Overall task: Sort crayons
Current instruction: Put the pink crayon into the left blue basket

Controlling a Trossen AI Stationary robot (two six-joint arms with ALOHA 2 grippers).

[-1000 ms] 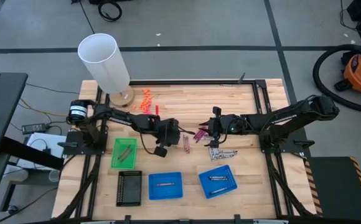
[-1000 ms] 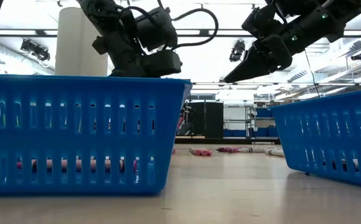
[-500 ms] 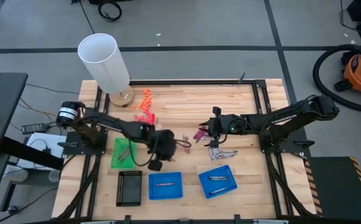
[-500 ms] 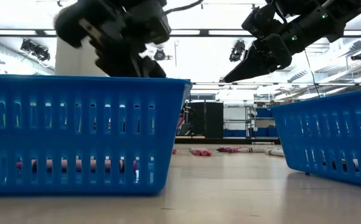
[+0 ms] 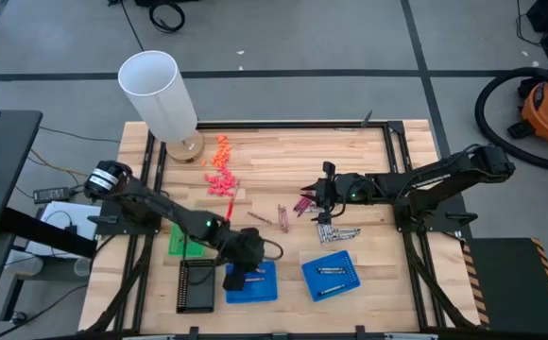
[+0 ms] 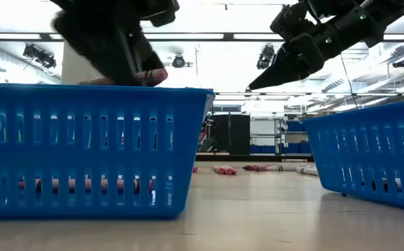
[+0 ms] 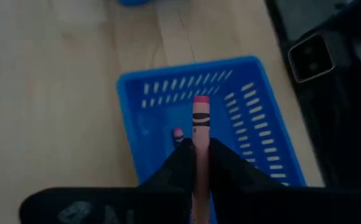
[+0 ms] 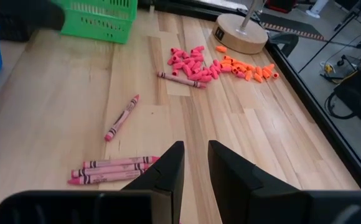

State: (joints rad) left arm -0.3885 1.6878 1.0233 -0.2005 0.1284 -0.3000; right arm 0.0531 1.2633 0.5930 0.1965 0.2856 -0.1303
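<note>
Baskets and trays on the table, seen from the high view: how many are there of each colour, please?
Blue baskets: 2
Green basket: 1
Black tray: 1
Total: 4

I have swung my left gripper (image 7: 196, 163) away from the table's middle to above the left blue slotted plastic basket (image 5: 258, 282), carrying a pink paper-wrapped crayon (image 7: 200, 127) clamped between its fingers.
</note>
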